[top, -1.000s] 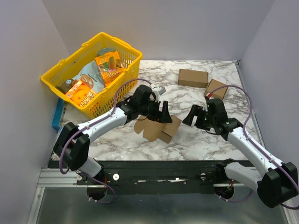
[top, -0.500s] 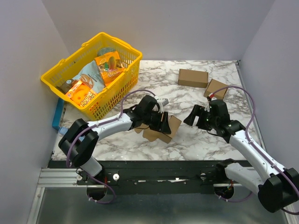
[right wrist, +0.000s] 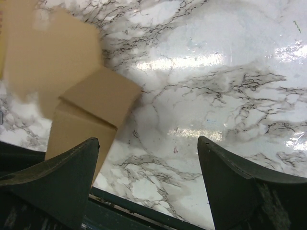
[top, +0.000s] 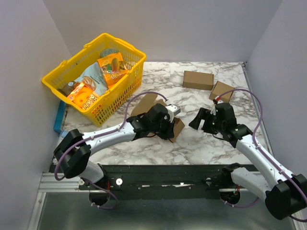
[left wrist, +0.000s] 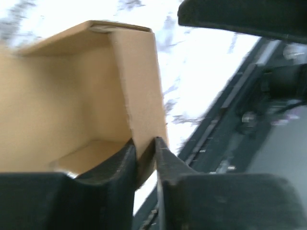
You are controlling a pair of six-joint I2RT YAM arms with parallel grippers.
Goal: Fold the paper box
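Little lettering is legible; the snack packets [top: 91, 82] in the basket [top: 122, 88], far left of the left pincer [top: 168, 125], carry print mostly too small to read.

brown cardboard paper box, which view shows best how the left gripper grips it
Left wrist view: the left gripper pinches one wall of the brown cardboard paper box. Top external shows it mostly covered by that gripper; right wrist shows only its blurred outside.

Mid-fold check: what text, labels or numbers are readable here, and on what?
Colourful snack packets in the yellow plastic basket: large white lettering on the lower orange one, roughly "APPLE"; the smaller print is too blurred to read.
Brown cardboard paper box, long brown cardboard cuboid, squarish brown cardboard cuboid: no print visible.
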